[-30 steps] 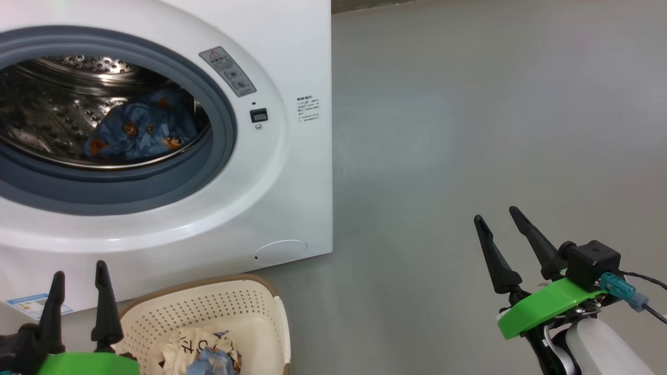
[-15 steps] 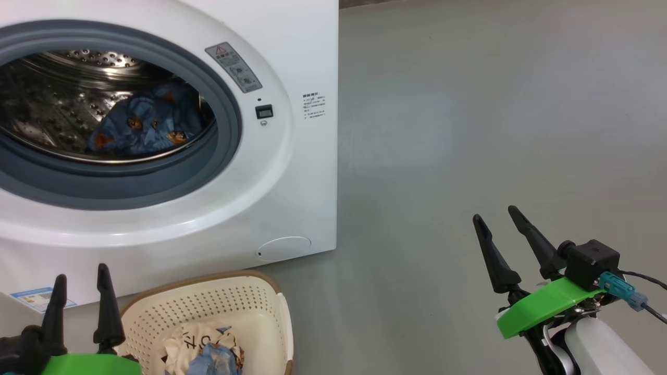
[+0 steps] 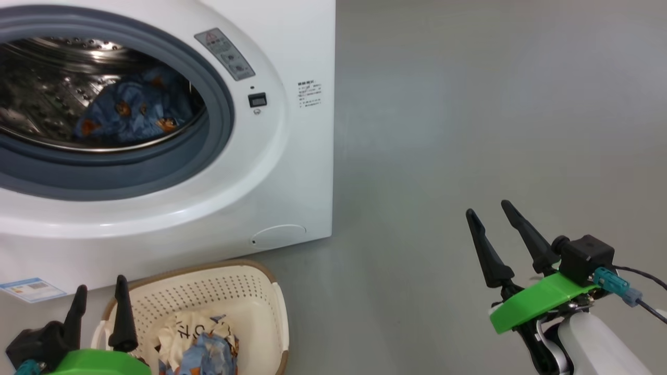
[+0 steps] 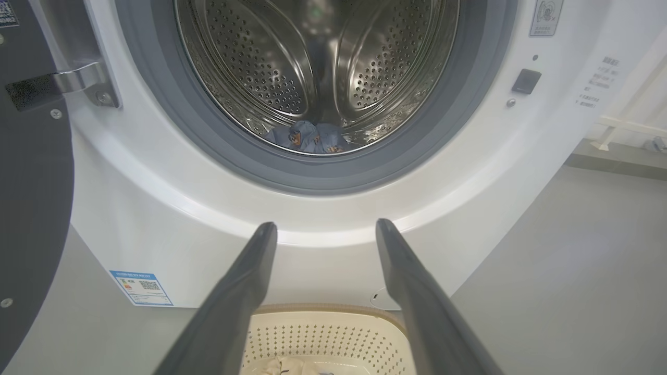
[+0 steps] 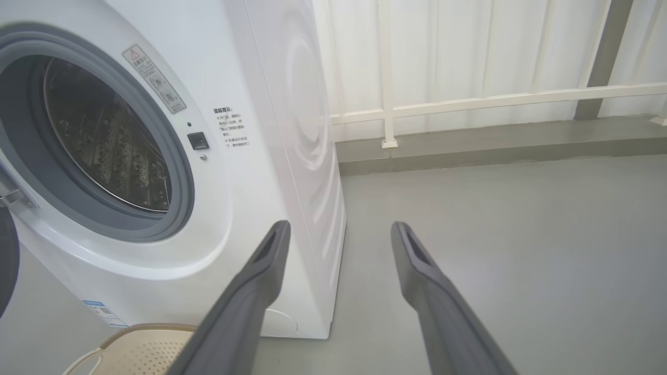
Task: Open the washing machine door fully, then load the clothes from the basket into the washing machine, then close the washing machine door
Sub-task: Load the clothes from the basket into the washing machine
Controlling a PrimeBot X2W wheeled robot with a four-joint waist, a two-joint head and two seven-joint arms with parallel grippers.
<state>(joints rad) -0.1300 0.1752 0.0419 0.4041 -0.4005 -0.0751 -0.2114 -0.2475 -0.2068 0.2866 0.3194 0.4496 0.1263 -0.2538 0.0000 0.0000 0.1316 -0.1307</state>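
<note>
Now: one blue bear-print garment (image 3: pixel 125 112) in the white front-loading washing machine (image 3: pixel 292 156), two garments (image 3: pixel 195 329) in one cream perforated basket (image 3: pixel 229 291). My left gripper (image 3: pixel 100 281) and right gripper (image 3: pixel 487 207) stand spread; the left has neared the basket.

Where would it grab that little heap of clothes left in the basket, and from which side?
Probably pinch the raised blue crumple on top of the clothes, coming straight down from above: the walls of the basket close off every side, and the open left gripper is nearest.
</note>
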